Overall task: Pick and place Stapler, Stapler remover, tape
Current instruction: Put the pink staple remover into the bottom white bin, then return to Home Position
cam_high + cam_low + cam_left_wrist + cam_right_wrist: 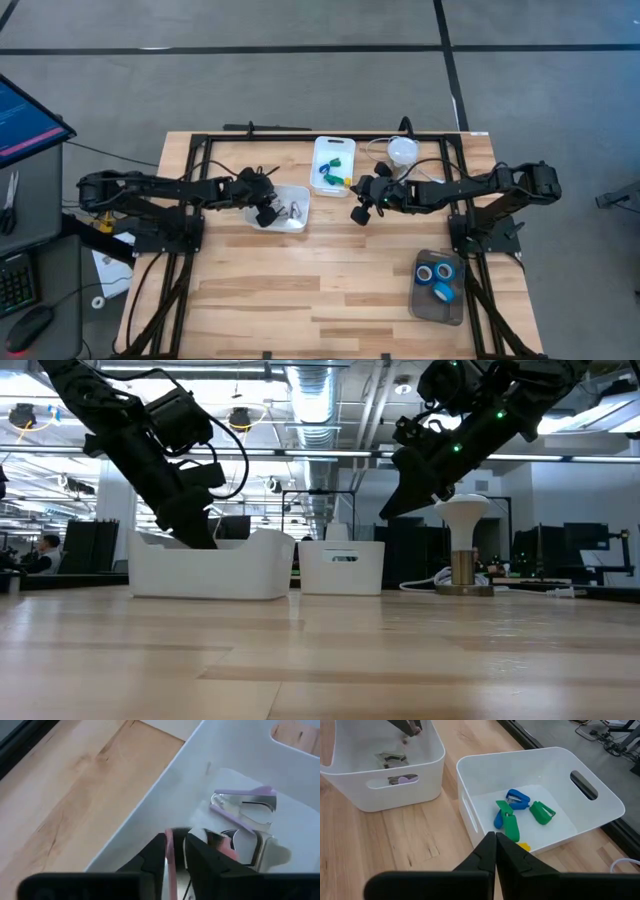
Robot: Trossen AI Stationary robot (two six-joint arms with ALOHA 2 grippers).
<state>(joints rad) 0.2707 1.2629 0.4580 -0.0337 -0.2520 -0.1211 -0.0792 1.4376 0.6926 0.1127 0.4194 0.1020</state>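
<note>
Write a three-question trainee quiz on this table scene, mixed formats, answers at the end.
1. True or false: the right gripper hangs shut above the table.
2. Which tub is the left gripper reaching into? A) tub of staple removers B) tub of staplers C) grey tray
3. Fill in: the blue tape rolls number ____.

Key: 1 true; 2 A; 3 three.
</note>
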